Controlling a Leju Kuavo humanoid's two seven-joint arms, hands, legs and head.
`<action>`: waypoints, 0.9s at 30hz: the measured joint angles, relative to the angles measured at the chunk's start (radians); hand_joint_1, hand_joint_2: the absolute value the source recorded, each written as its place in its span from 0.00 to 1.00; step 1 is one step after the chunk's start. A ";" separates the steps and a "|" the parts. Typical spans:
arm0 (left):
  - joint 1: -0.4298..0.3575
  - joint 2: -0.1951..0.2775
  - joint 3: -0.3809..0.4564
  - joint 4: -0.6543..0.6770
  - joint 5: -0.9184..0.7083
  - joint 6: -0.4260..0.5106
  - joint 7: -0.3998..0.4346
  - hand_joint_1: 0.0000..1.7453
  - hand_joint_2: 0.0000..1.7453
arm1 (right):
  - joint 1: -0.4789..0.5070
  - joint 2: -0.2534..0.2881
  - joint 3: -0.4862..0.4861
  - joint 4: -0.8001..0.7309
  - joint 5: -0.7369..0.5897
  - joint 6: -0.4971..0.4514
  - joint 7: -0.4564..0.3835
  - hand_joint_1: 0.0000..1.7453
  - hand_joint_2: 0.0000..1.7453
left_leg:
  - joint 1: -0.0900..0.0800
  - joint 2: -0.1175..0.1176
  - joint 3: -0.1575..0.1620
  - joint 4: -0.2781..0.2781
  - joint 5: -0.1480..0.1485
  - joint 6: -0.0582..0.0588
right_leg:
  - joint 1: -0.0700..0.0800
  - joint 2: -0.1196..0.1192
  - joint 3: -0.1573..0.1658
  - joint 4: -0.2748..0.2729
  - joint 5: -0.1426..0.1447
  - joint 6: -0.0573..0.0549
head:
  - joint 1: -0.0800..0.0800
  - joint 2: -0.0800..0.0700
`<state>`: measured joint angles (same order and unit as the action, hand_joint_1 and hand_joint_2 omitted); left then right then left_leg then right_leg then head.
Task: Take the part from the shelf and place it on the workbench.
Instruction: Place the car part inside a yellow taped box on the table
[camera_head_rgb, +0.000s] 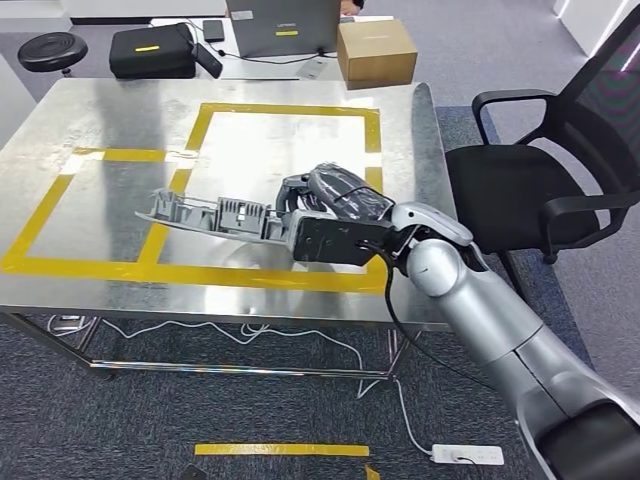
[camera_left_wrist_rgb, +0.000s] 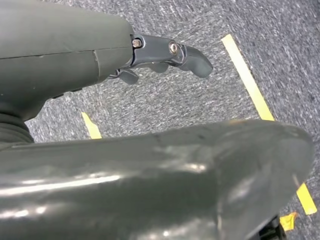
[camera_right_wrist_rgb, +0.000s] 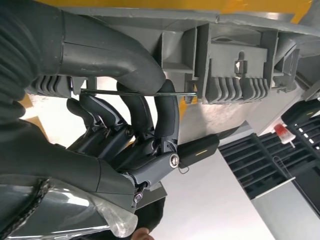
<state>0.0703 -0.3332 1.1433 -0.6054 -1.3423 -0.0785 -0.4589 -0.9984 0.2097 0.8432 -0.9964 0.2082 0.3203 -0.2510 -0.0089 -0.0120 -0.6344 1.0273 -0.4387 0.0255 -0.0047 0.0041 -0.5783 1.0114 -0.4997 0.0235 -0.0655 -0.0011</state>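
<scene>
1. The part (camera_head_rgb: 215, 216), a long grey plastic piece, is held at its right end by the right hand (camera_head_rgb: 328, 215); its fingers (camera_right_wrist_rgb: 166, 115) are clamped around that end, with the thumb on the other side.
2. The part is carried over the worktop (camera_head_rgb: 90, 130), above the near yellow tape (camera_head_rgb: 189, 272). Whether its left tip already touches the metal cannot be told.
3. Because only one end is gripped, the long free end could sag or twist in the grasp if the hand is lowered quickly.
4. If it is released too high, the part could bounce and slide on the smooth metal.
5. The left hand (camera_left_wrist_rgb: 166, 55) hangs over the carpet, and its fingers hold nothing and appear loosely extended.
</scene>
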 joint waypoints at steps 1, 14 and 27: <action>0.002 0.000 -0.004 -0.003 0.015 -0.001 0.002 0.00 0.00 | 0.000 0.003 0.002 0.000 -0.004 0.000 0.000 1.00 1.00 | 0.000 0.000 0.000 0.000 0.000 0.000 | 0.000 0.000 0.000 0.000 0.000 0.000 | 0.000 0.000; 0.084 -0.002 -0.239 -0.064 0.329 0.013 0.110 0.00 0.00 | -0.004 -0.007 0.002 0.031 -0.038 -0.008 0.020 1.00 1.00 | -0.001 0.000 0.001 0.000 0.000 0.000 | 0.000 0.000 0.001 -0.001 0.000 0.000 | 0.000 0.000; 0.152 -0.007 -0.396 -0.162 0.413 0.014 0.162 0.00 0.00 | -0.012 -0.061 -0.005 0.064 -0.042 -0.024 0.043 1.00 1.00 | -0.001 -0.001 0.002 0.000 0.000 0.001 | -0.001 -0.001 0.002 -0.001 0.000 0.000 | 0.000 0.000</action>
<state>0.2222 -0.3406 0.7470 -0.7675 -0.9289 -0.0644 -0.2973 -1.0107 0.1486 0.8383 -0.9327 0.1657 0.2962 -0.2076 -0.0097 -0.0127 -0.6319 1.0278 -0.4390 0.0260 -0.0053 0.0029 -0.5767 1.0109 -0.4994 0.0238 -0.0657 -0.0010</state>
